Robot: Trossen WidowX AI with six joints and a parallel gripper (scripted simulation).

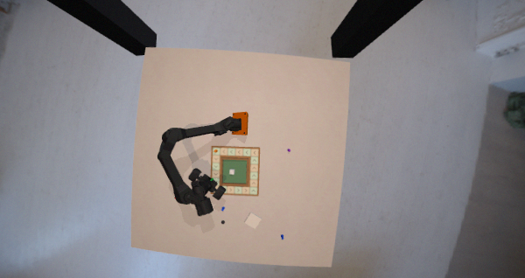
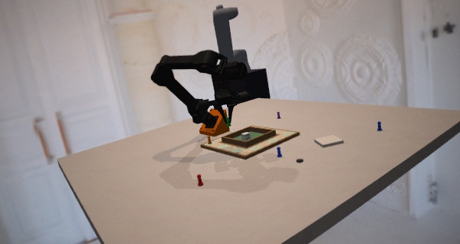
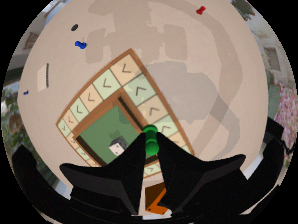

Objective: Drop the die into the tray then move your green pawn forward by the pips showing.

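Die [image 1: 232, 172] at rest in tray [image 1: 234, 159]; end effector [image 3: 152, 145] clamps green pawn [image 3: 150, 137], raised above board [image 1: 255, 170]; placement and retreat remain.

light: bright, diffuse | shadows: soft, under arm | background: blurred | wrist: fisheye, dark edges

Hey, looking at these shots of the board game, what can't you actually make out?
- Die pips: too small in the top view, blurred in the exterior view.
- Green pawn base: hidden by the gripper fingers in the wrist view, so its height above the board is unclear there.
- Square arrows: blurred in the exterior view.
- Red pawn: covered by the arm in the top view.
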